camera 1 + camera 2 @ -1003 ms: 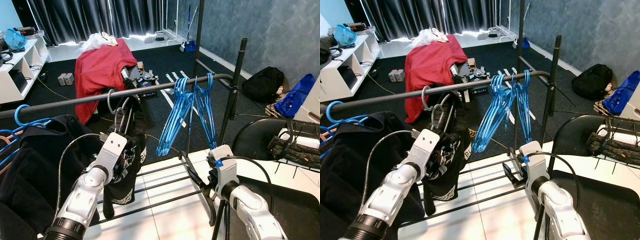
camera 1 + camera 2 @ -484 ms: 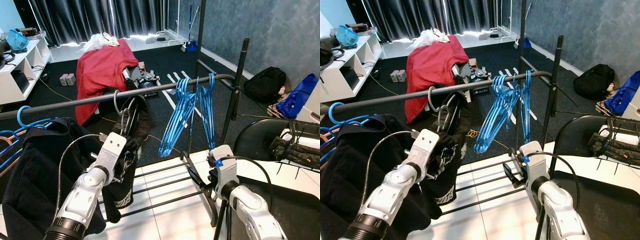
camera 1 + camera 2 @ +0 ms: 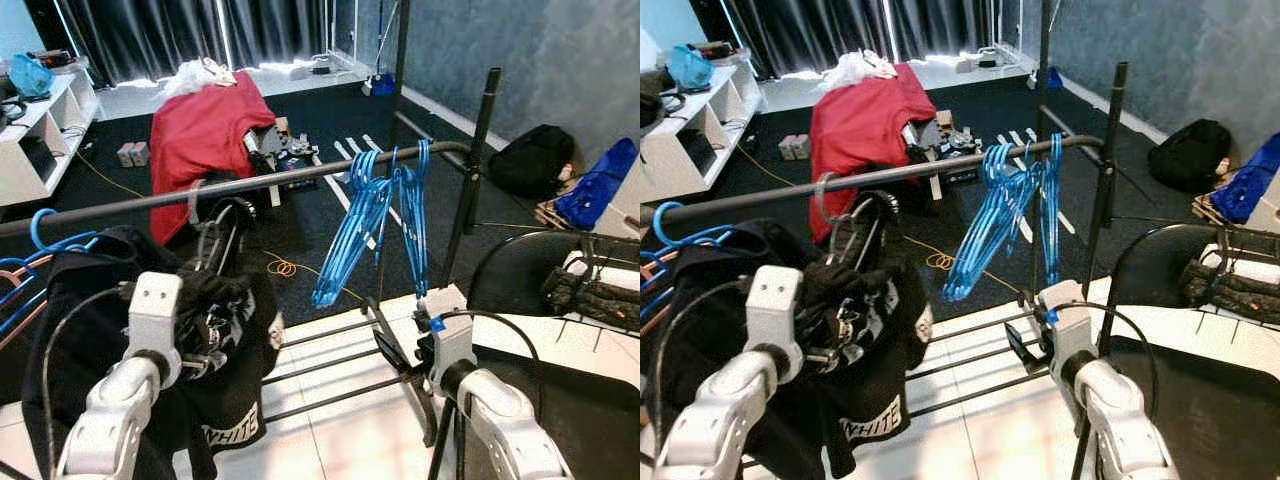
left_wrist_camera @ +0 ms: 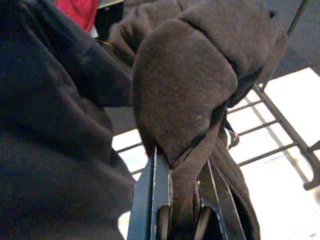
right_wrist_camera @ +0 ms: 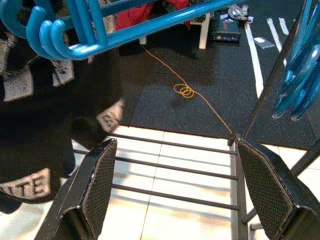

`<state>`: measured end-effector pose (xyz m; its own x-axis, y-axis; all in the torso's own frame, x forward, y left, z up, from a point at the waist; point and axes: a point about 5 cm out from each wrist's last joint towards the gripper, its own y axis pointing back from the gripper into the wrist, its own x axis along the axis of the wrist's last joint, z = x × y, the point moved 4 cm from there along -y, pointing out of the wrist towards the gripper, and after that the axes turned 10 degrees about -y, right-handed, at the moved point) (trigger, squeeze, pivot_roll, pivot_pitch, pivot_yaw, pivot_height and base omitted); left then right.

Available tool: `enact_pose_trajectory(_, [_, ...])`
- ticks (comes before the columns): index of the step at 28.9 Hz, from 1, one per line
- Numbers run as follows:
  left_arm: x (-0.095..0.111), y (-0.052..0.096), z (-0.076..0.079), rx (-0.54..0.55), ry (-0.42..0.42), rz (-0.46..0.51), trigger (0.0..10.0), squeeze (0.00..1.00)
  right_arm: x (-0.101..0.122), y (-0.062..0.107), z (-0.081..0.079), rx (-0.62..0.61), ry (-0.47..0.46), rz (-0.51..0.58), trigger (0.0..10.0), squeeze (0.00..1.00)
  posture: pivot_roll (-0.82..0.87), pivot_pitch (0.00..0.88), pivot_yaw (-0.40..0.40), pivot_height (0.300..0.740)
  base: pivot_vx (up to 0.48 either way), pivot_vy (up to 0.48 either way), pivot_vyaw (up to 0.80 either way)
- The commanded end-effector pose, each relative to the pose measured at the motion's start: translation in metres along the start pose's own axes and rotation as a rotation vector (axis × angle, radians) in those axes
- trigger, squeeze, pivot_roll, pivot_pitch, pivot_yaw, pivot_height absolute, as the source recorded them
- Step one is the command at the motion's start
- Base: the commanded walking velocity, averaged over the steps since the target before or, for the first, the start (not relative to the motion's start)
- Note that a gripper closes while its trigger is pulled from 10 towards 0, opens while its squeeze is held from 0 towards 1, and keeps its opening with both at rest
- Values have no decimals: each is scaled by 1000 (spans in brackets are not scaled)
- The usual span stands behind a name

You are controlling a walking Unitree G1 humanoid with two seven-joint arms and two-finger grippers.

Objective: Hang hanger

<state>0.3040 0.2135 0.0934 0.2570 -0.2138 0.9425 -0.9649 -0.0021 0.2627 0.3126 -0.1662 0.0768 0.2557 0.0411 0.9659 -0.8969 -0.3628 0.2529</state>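
Gripping the black garment at lower left, whose grey hanger hooks the rail, the left gripper pinches fabric, while the right gripper spreads wide, lower right, below blue hangers.

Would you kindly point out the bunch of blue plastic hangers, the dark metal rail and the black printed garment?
Bunch of blue plastic hangers (image 3: 372, 225), left eye view, on the hanging bodies.
Dark metal rail (image 3: 290, 180), left eye view, on a bare stretch.
Black printed garment (image 3: 875, 395), right eye view, on its lower cloth.
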Motion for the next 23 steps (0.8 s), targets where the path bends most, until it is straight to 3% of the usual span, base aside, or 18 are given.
enact_pose_trajectory(1, [6,4,-2,10,36,51,0,0,-4,0,-4,14,-2,-9,10000,0,-108,0,61,740,0,0,0])
enact_pose_trajectory(6, [15,10,-2,-16,108,128,0,0,-4,0,-4,16,-3,-10,10000,0,-108,0,63,740,0,0,0])
enact_pose_trajectory(7, [26,14,-2,-45,145,192,0,0,-4,0,-4,17,-4,-10,10000,0,-107,0,63,740,0,0,0])
enact_pose_trajectory(10, [40,17,-2,-69,183,253,0,0,-4,0,-4,16,-6,-9,10000,0,-103,0,60,740,0,0,0])
enact_pose_trajectory(11, [56,20,0,-100,207,313,0,0,-4,0,-4,16,-8,-8,10000,0,-102,0,59,740,0,0,0])
enact_pose_trajectory(17, [88,24,7,-144,224,422,0,0,-4,0,-4,15,-10,-9,10000,0,-108,0,56,740,0,0,0])
enact_pose_trajectory(23, [94,26,13,-188,207,440,0,0,-3,0,-3,11,-9,-8,10000,0,-110,0,59,740,0,0,0])
